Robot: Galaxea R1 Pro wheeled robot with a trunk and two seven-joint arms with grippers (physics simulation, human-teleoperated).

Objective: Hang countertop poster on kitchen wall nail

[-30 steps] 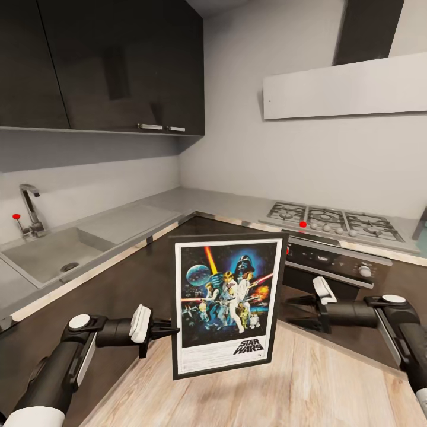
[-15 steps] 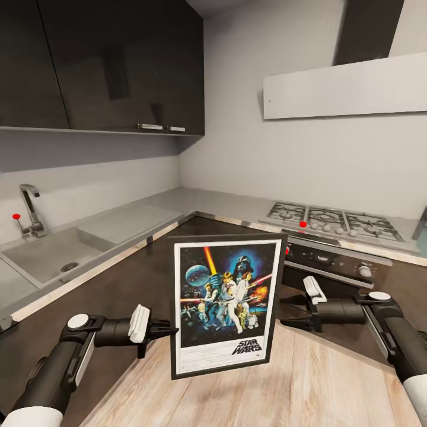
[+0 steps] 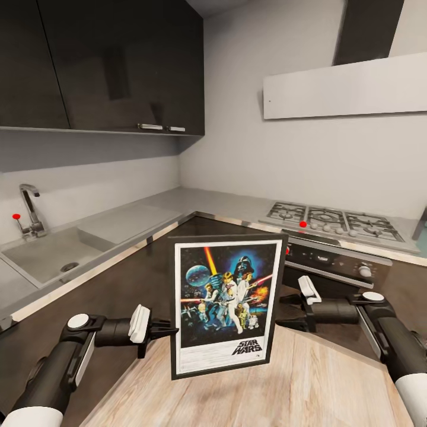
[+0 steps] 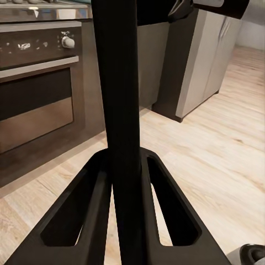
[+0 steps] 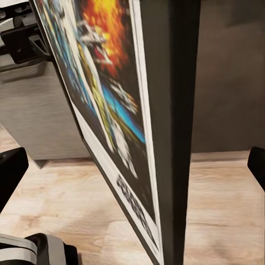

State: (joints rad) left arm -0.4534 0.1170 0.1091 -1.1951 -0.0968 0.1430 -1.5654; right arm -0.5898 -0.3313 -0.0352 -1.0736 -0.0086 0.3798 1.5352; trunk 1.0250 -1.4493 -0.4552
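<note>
The only words that can be read are "STAR WARS", in heavy black slanted capitals stacked on two lines. They stand on the white lower border of the upright rectangular poster point(image 3: 225, 305) with its thin black frame, just under the colourful blue-and-orange figure art, toward the poster's lower right corner. Finer print below that lettering is too small to read. In the right wrist view the same lettering is too blurred to read.

Pale grey walls point(image 3: 249, 118) meet in a corner beneath dark upper cabinets point(image 3: 101, 65) and a white extractor hood point(image 3: 344, 86). Light wood plank floor point(image 3: 308, 385). Built-in oven point(image 3: 338, 267) below a gas hob point(image 3: 332, 222); sink point(image 3: 41, 255) with chrome tap point(image 3: 31, 207).
</note>
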